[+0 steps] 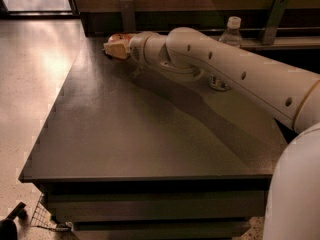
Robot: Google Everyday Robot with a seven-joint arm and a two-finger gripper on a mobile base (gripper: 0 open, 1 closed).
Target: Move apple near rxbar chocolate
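My gripper (pixel 113 48) is at the far left corner of the dark table (pixel 125 134), at the end of the white arm that reaches in from the right. It is shut on the apple (pixel 120 36). Only a reddish patch of the apple shows, above the pale fingers (pixel 116 50). The rxbar chocolate is hidden behind the gripper at that corner, so I cannot tell how far it lies from the apple.
A clear water bottle (pixel 231 30) with a white cap stands at the back right, partly behind my arm. Metal posts (pixel 127 14) and a dark rail run along the table's far edge. The left edge drops to a shiny floor (pixel 35 74).
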